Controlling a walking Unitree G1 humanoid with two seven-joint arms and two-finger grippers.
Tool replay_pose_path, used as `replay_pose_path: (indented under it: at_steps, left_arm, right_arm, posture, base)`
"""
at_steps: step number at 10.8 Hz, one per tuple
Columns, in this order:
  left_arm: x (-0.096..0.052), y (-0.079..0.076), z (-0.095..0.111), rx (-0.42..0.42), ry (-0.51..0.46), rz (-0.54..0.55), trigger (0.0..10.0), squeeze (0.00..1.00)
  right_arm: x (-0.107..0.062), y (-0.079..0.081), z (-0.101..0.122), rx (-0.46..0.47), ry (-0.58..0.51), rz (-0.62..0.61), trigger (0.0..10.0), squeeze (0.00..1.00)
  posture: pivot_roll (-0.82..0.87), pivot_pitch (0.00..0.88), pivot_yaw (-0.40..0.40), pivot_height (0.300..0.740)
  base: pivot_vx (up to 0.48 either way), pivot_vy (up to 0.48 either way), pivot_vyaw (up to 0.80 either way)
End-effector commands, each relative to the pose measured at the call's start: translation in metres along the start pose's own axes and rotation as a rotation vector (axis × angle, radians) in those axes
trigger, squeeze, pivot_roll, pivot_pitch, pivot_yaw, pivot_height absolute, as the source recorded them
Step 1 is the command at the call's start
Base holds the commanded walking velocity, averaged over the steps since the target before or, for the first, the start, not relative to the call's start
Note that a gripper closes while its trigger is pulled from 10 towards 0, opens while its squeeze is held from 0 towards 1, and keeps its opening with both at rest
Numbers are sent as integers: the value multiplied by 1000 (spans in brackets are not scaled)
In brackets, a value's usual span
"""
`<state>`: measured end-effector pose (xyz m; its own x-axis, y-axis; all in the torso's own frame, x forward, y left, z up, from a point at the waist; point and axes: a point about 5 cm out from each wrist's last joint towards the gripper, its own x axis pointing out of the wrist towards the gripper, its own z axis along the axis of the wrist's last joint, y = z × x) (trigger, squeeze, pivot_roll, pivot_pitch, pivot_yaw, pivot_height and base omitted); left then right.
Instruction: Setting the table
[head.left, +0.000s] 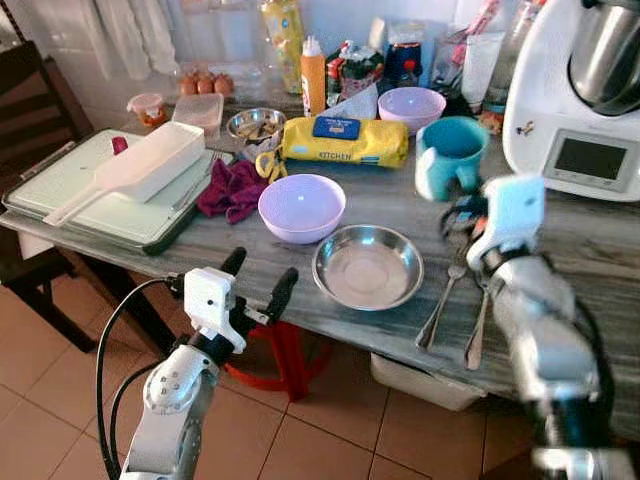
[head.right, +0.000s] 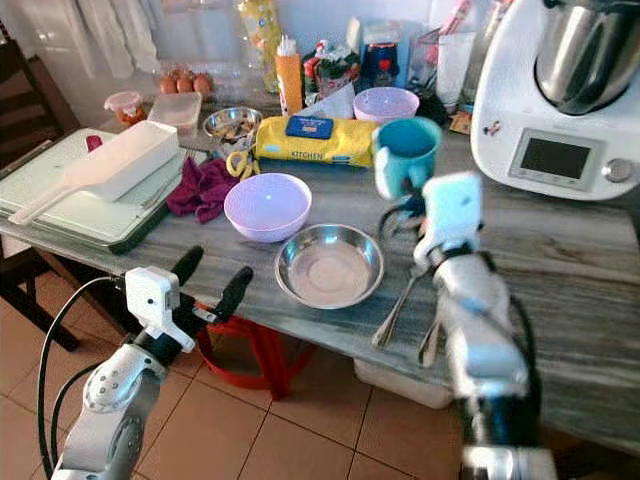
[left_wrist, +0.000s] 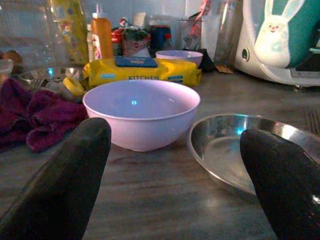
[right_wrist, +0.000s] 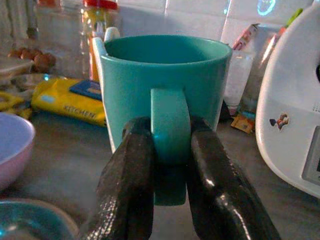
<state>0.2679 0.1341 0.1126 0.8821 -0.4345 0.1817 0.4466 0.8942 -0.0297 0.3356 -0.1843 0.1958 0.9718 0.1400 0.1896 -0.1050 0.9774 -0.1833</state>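
Observation:
A teal mug (head.left: 447, 152) is held above the grey table (head.left: 600, 250) right of centre. My right gripper (right_wrist: 171, 150) is shut on the mug's handle (right_wrist: 170, 125), one black finger on each side. A lilac bowl (head.left: 301, 206) and a steel plate (head.left: 368, 265) sit near the table's front edge. Two pieces of cutlery (head.left: 445, 300) lie right of the plate, beside my right arm. My left gripper (head.left: 258, 277) hovers open just off the front edge, pointing at the bowl (left_wrist: 141, 111) and the plate (left_wrist: 235, 150).
A second lilac bowl (head.left: 411, 105), a yellow wipes pack (head.left: 345, 140), a maroon cloth (head.left: 232, 188), a small steel bowl (head.left: 254, 124) and bottles crowd the back. A white food processor (head.left: 580, 90) stands at the right. A tray with a white container (head.left: 140, 165) lies at left.

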Motion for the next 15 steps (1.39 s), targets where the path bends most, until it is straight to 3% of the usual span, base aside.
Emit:
replay_pose_path:
  at_steps: [1, 5, 12, 13, 14, 15]
  left_arm:
    - [0, -1, 1, 4, 3, -16, 10000, 0]
    - [1, -4, 2, -1, 3, -35, 10000, 0]
    - [3, -7, 2, -7, -3, -31, 10000, 0]
    - [3, -7, 2, -10, -4, -33, 10000, 0]
    - [4, -8, 2, -10, -5, -37, 10000, 0]
    - [4, -7, 3, -9, -5, -36, 10000, 0]
  right_arm:
    - [4, -5, 1, 22, 1, -2, 10000, 0]
    - [17, 4, -17, 98, 72, 82, 10000, 0]
    - [14, 13, -40, 137, 125, 127, 10000, 0]
    - [12, 13, -42, 139, 131, 125, 10000, 647]
    - [12, 12, -43, 140, 133, 121, 10000, 1000]
    - [12, 12, -44, 143, 133, 121, 10000, 1000]
  posture:
    - [-140, 122, 72, 740]
    - [-131, 135, 77, 740]
    - [-131, 130, 73, 740]
    - [-132, 127, 74, 740]
    - [-131, 126, 74, 740]
    - [-131, 125, 73, 740]
  base:
    - [0, 0, 0]
    - [0, 0, 0]
    - [0, 0, 0]
    - [0, 0, 0]
    - [0, 0, 0]
    - [0, 0, 0]
